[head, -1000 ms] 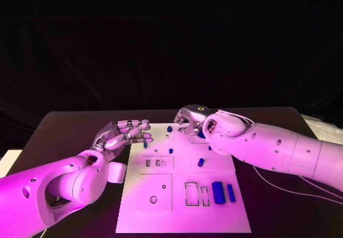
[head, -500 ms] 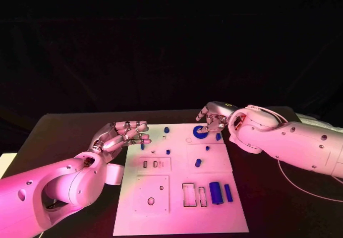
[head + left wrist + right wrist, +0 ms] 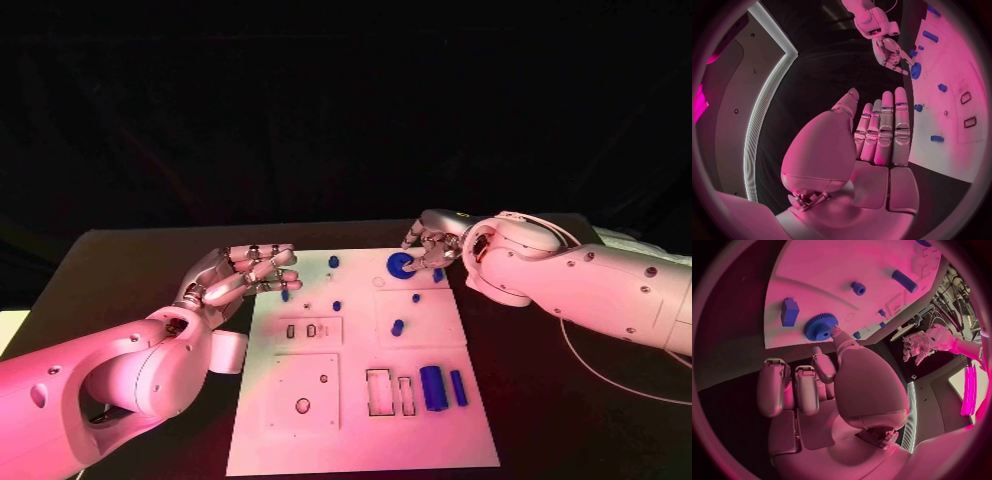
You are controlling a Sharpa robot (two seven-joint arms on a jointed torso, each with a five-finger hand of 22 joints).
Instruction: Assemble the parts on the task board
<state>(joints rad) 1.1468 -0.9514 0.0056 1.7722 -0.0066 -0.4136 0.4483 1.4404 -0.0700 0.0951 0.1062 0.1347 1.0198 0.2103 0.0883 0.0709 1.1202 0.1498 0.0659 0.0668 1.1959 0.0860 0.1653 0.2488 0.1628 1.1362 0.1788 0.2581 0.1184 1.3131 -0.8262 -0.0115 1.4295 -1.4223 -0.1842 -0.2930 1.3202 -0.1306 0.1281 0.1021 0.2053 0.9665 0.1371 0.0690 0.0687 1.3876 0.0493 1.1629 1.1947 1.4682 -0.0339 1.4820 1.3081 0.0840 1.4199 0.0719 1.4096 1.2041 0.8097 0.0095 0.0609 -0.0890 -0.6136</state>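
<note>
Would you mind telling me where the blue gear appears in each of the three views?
Head view: blue gear at the task board's far edge, by the right hand.
Left wrist view: gear beside that same hand.
Right wrist view: gear at a fingertip.
Shared landmark: the right hand.

Pink-red light over everything, backdrop black.
Task board (image 3: pixel 361 400) is the brightest patch, w/ soft glare on arm shells; wrist views are fisheye, edges bending, dark vignette round each circle, near fingers soft.
</note>
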